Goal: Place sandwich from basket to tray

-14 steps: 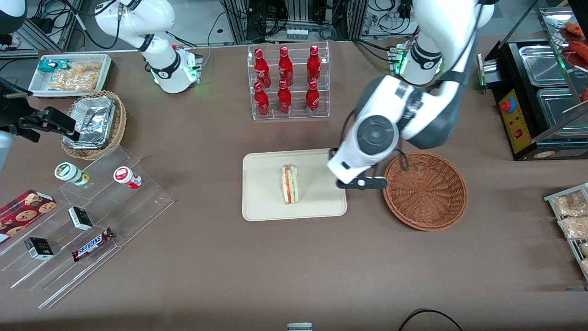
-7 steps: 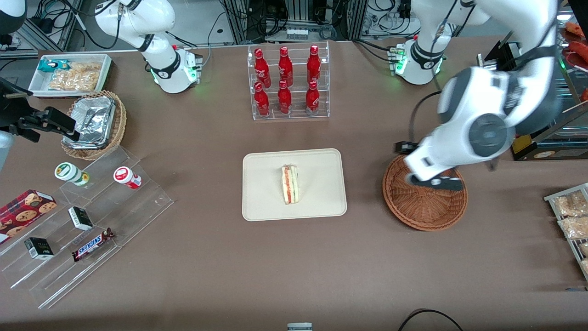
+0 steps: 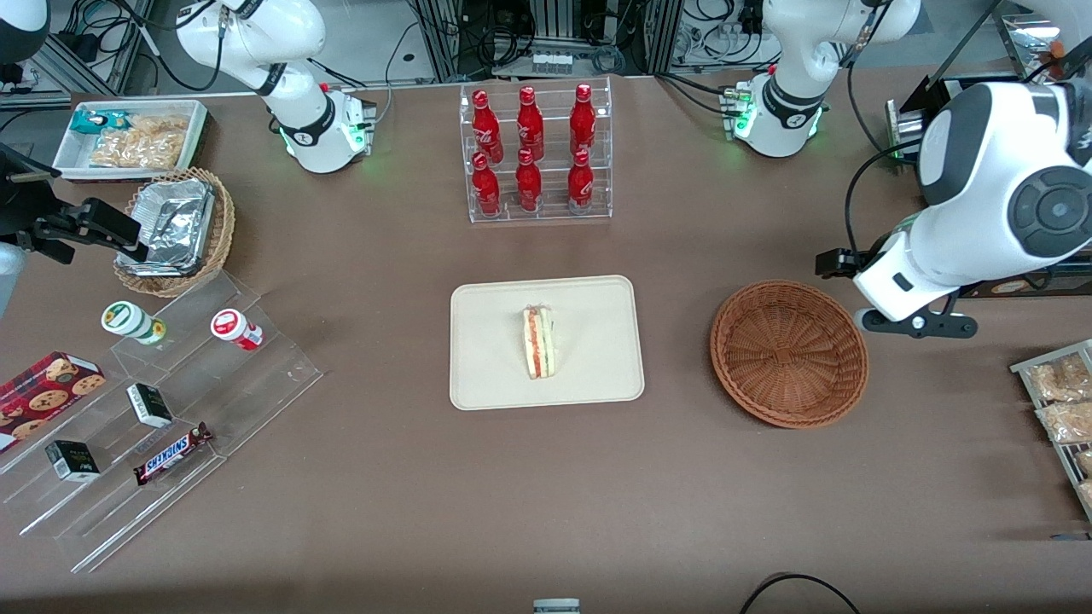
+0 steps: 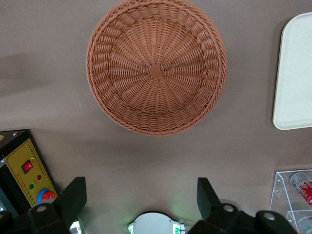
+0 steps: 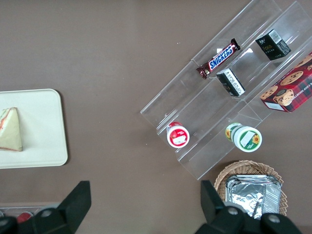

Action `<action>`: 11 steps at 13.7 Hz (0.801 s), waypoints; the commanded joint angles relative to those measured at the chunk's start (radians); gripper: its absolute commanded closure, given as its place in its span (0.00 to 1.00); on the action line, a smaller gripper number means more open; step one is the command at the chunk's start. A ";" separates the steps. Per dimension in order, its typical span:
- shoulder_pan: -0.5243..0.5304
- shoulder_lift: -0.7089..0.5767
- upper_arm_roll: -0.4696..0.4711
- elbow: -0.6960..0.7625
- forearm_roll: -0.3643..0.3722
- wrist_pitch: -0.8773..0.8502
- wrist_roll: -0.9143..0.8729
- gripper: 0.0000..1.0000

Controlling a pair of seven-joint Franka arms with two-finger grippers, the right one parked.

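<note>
The sandwich [image 3: 538, 343], a pale wedge with red and green layers, lies on its side in the middle of the cream tray [image 3: 495, 375]; the right wrist view also shows the sandwich [image 5: 10, 129] on the tray [image 5: 44, 131]. The reddish-brown basket [image 3: 789, 351] stands beside the tray, toward the working arm's end, with nothing in it. My gripper [image 3: 917, 325] hangs above the table just past the basket's rim, toward the working arm's end. In the left wrist view the gripper [image 4: 141, 190] is open and holds nothing, with the basket [image 4: 156, 66] and a tray corner [image 4: 295, 73] in sight.
An acrylic rack of red bottles [image 3: 535, 153] stands farther from the camera than the tray. A black appliance [image 3: 981, 196] and snack packets [image 3: 1062, 409] sit at the working arm's end. A stepped acrylic shelf [image 3: 171, 409], foil-filled tan basket [image 3: 175, 230] and white bin [image 3: 132, 136] lie toward the parked arm's end.
My gripper has swung away from the tray's edge, passed over the basket, and now sits past it toward the working arm's end. The sandwich has stayed on the tray.
</note>
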 commanded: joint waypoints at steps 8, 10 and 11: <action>0.188 -0.143 -0.133 -0.006 0.002 -0.048 0.026 0.00; 0.263 -0.160 -0.199 -0.004 0.001 -0.049 0.033 0.00; 0.306 -0.166 -0.239 -0.004 0.001 -0.051 0.031 0.00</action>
